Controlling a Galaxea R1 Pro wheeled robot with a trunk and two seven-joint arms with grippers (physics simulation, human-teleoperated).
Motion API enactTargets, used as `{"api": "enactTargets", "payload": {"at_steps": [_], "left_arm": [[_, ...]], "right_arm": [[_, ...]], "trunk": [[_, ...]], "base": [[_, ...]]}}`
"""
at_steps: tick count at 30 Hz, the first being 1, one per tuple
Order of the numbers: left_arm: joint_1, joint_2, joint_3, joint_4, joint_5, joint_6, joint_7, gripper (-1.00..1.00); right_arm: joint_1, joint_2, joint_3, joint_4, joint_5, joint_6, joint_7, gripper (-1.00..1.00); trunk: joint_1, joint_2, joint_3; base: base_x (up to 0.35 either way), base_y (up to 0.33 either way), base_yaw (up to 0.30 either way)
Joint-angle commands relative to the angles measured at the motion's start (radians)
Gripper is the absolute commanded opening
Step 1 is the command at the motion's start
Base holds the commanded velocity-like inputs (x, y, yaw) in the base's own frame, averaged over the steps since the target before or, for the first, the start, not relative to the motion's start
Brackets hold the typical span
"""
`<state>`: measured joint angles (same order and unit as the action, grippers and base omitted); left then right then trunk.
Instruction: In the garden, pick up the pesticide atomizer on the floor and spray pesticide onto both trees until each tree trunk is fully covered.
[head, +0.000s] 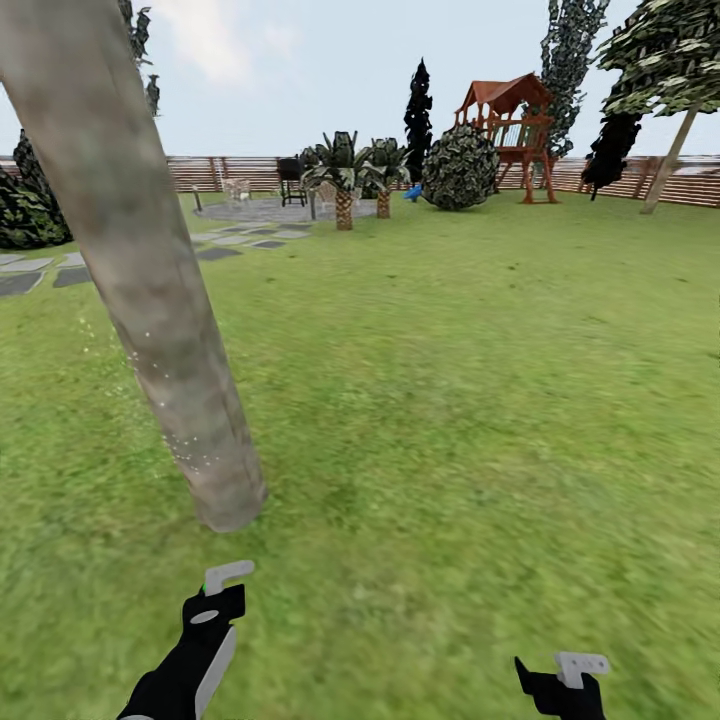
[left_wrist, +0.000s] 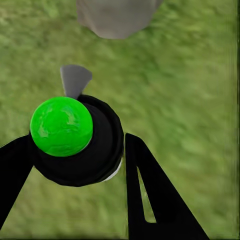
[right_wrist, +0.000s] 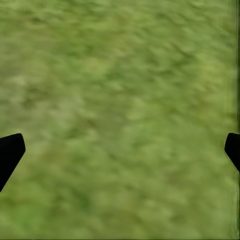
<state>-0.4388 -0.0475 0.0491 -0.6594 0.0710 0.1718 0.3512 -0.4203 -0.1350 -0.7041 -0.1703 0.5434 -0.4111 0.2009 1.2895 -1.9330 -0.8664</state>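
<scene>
Gripping the pesticide atomizer (left_wrist: 75, 142) between its two black fingers, the left gripper (head: 215, 605) sits low at the head view's bottom edge, directly in front of the nearest tree trunk (head: 150, 280). In the left wrist view the jaws press either side of the atomizer's black body, its glossy green cap (left_wrist: 61, 126) facing the camera and a small grey nozzle (left_wrist: 75, 80) jutting toward the trunk's base (left_wrist: 117, 17) just ahead across a short strip of grass (left_wrist: 190, 90). That is the relation that matters — the trunk lies straight ahead of the nozzle, and its long axis rises steeply, leaning away up and to the left in the head view. A scatter of fine white specks (head: 165, 400) clings to the lower bark and drifts beside it, so some pesticide seems to have landed low down; the upper stretch looks bare, and I would judge the aim needs to climb along that slanted line. The right gripper (head: 570, 680) hangs well off to the right, jaws spread wide over the lawn and holding nothing, far less well placed for this trunk. A second tall tree (head: 665, 70) stands far off near the fence (head: 620, 180).
</scene>
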Motion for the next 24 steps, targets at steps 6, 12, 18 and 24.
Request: {"api": "enactTargets", "payload": {"at_steps": [6,12,18,24], "left_arm": [[0.000,0.001,0.000,0.000,0.000,0.000,-0.001,-1.00],[0.000,-0.001,-0.001,0.000,0.000,-0.001,-0.001,-1.00],[0.000,-0.002,0.000,-0.001,0.001,-0.002,0.000,-1.00],[0.000,-0.002,0.000,0.000,0.001,-0.002,-0.001,-1.00]], "right_arm": [[0.000,0.000,0.000,0.000,0.000,0.000,0.000,1.00],[0.000,0.000,0.000,0.000,0.000,0.000,0.000,1.00],[0.000,0.000,0.000,0.000,0.001,0.000,0.000,1.00],[0.000,0.000,0.000,0.000,0.001,0.000,0.000,1.00]], "trunk": [[0.000,0.000,0.000],[0.000,0.000,0.000],[0.000,0.000,0.000],[0.000,0.000,0.000]], "base": [[0.000,-0.205,0.210],[0.000,-0.012,0.271],[0.094,-0.041,0.272],[0.231,-0.160,0.272]]}}
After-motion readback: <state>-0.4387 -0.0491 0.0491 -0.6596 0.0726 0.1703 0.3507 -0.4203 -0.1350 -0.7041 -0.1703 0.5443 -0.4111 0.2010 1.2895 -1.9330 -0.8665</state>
